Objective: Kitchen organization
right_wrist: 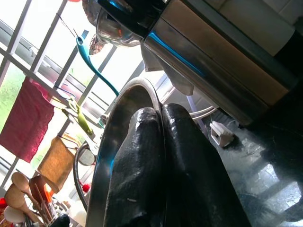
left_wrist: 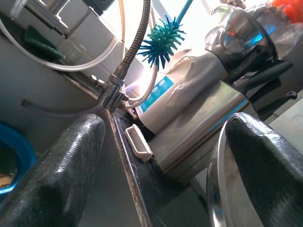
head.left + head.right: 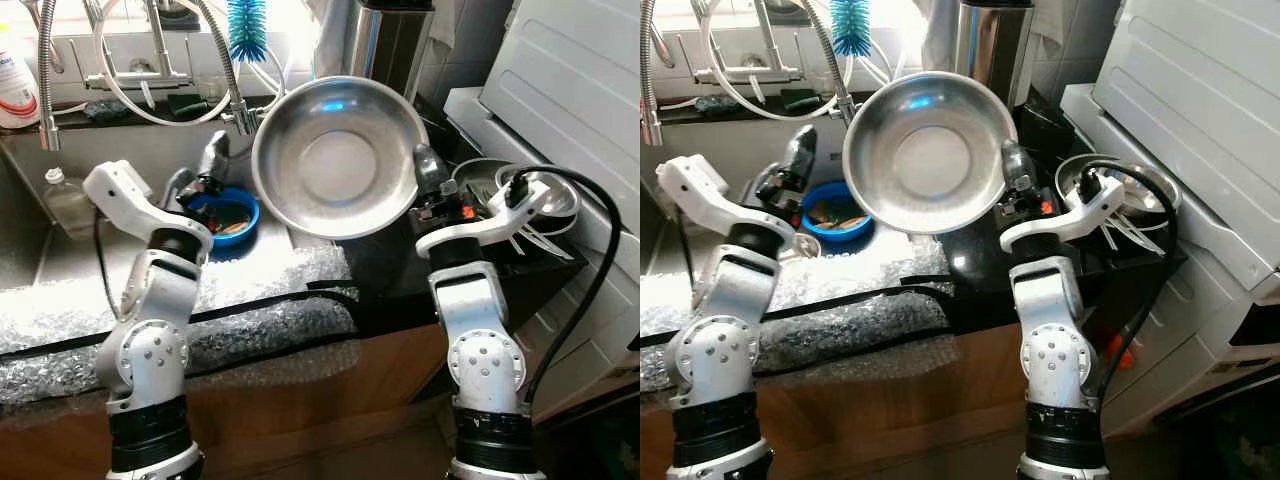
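Observation:
A large steel bowl (image 3: 338,158) is held up on edge over the counter, its hollow facing me. My right gripper (image 3: 428,175) is shut on its right rim; the right wrist view has both fingers (image 1: 142,156) pressed together over the rim (image 1: 111,142). My left gripper (image 3: 205,170) stands open by the bowl's left rim, above the sink. In the left wrist view its fingers (image 2: 57,175) are wide apart, and the bowl's edge (image 2: 215,189) lies beside one of them without being clamped.
A blue bowl (image 3: 228,215) with scraps sits in the sink under the left gripper, near a plastic bottle (image 3: 65,200). Tap hoses and a blue brush (image 3: 247,25) hang behind. Bubble wrap (image 3: 250,290) covers the counter edge. Steel dishes (image 3: 530,195) lie right, below a white appliance (image 3: 570,90).

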Robot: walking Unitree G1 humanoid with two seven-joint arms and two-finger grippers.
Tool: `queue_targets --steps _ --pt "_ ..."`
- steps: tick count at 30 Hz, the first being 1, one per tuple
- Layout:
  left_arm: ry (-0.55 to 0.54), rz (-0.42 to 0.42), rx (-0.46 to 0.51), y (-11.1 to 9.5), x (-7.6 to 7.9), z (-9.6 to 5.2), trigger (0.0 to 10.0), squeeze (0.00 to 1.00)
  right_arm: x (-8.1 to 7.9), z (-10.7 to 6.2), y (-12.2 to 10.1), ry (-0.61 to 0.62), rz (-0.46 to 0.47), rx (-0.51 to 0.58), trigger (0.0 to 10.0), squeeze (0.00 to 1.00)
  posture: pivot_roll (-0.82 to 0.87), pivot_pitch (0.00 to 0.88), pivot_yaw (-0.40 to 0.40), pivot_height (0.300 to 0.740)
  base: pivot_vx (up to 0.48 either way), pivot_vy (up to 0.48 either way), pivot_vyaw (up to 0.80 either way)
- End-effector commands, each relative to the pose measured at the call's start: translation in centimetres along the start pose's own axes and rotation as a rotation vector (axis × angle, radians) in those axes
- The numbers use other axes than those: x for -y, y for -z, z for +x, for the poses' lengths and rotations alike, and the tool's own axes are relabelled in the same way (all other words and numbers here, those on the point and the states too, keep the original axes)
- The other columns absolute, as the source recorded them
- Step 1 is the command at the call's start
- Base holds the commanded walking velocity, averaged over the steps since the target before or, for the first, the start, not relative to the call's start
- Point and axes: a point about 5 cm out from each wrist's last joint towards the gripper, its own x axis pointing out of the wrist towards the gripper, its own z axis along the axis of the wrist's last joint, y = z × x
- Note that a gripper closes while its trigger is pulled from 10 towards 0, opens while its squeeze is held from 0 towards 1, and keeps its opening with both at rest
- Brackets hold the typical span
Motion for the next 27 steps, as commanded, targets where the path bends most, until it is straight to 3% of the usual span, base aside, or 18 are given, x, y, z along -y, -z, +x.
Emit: queue_targets --steps 1,2,3,6,8,9,10,11,27 --pt "0.031 0.015 -0.015 0.02 1.1 0.03 10.0 1.0 -1.06 -0.05 0.29 -0.036 0.024 0.017 10.0 0.0 -0.05 0.004 -0.065 0.727 0.0 0.0 0.0" --pt "0.044 0.022 -0.026 0.18 1.35 0.01 10.0 1.0 -1.1 -0.05 0.38 -0.037 0.022 0.012 10.0 0.0 -0.05 0.004 -0.065 0.727 0.0 0.0 0.0" --pt "0.059 0.049 -0.04 0.33 1.63 -0.02 10.0 0.0 -1.11 -0.09 0.49 -0.038 0.019 0.006 10.0 0.0 -0.05 0.005 -0.065 0.727 0.0 0.0 0.0" --pt "0.044 0.073 -0.048 0.38 1.42 -0.01 10.0 0.0 -0.97 -0.16 0.6 -0.032 0.014 0.0 10.0 0.0 -0.04 0.004 -0.064 0.727 0.0 0.0 0.0" --pt "0.038 0.072 -0.048 0.39 1.26 -0.01 9.5 0.0 -0.92 -0.19 0.64 -0.03 0.013 -0.001 10.0 0.0 -0.04 0.004 -0.064 0.727 0.0 0.0 0.0" --pt "0.028 0.081 -0.044 0.34 1.11 0.0 2.3 0.0 -0.94 -0.19 0.64 -0.03 0.013 -0.002 10.0 0.0 -0.05 0.005 -0.062 0.727 0.0 0.0 0.0" --pt "0.021 0.088 -0.042 0.32 1.01 0.0 2.3 0.0 -0.95 -0.19 0.65 -0.031 0.012 -0.002 10.0 0.0 -0.05 0.005 -0.063 0.727 0.0 0.0 0.0" --pt "0.02 0.095 -0.041 0.29 0.91 0.02 0.0 0.0 -0.96 -0.19 0.65 -0.032 0.011 -0.002 10.0 0.0 -0.05 0.005 -0.063 0.727 0.0 0.0 0.0" --pt "0.036 0.116 -0.048 0.47 0.82 0.05 0.1 0.0 -1.13 -0.26 1.07 -0.045 0.011 -0.023 10.0 0.0 -0.05 0.0 -0.056 0.727 0.0 0.0 0.0"
